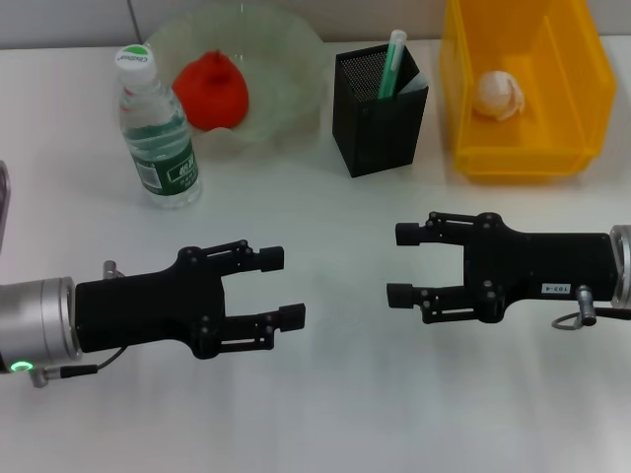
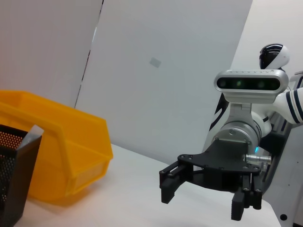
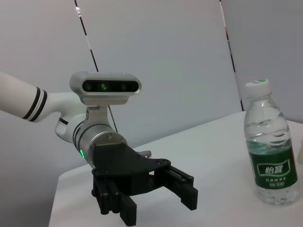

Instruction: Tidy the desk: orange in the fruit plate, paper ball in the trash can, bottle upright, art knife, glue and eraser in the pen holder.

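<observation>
With left gripper (image 1: pixel 281 288) and right gripper (image 1: pixel 401 264) both agape and empty at lower frame, beware toppling upright bottle (image 1: pixel 156 130) at upper left when swinging outward.

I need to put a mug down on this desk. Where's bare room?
Bare: the strip between the bottle and pen holder, and the near edge below the open left gripper and right gripper. Crowded: the back row, fruit plate to trash can.

Back row, left to right: bottle (image 1: pixel 158 133) – fruit plate (image 1: pixel 286 59) – pen holder (image 1: pixel 380 113) – trash can (image 1: pixel 518 84)
Orange (image 1: pixel 212 91): in plate
Paper ball (image 1: pixel 499 94): in can
</observation>
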